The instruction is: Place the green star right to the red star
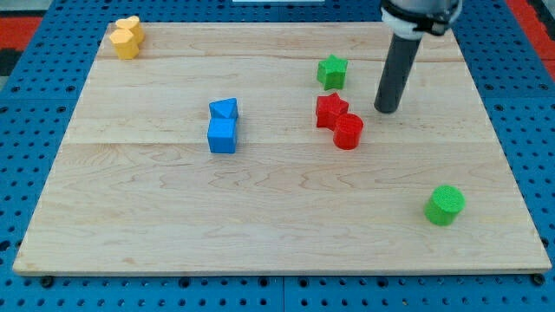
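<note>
The green star (331, 71) lies near the view's top, right of centre. The red star (329, 109) lies just below it, with a red cylinder (349, 132) touching its lower right side. My tip (387, 110) rests on the board to the right of the red star, level with it and a short gap away. The tip is below and right of the green star and touches no block.
A blue triangular block (224, 109) and a blue cube (222, 136) sit together left of centre. Two yellow blocks (127, 37) lie at the top left corner. A green cylinder (445, 204) stands at the lower right. The wooden board (277, 251) sits on a blue pegboard.
</note>
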You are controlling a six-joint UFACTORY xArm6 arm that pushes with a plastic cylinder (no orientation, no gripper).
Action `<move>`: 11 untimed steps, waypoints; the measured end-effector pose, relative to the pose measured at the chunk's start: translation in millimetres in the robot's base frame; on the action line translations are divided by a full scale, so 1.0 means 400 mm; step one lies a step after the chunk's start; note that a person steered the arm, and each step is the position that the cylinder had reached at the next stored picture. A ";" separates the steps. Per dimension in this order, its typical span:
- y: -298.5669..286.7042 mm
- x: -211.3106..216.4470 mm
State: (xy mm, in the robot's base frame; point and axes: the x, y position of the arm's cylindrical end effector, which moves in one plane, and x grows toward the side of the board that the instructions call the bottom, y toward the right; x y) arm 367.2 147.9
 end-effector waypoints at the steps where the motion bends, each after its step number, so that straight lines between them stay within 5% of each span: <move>1: 0.000 -0.117; 3: -0.106 -0.228; 6: -0.253 -0.156; 11: 0.086 0.083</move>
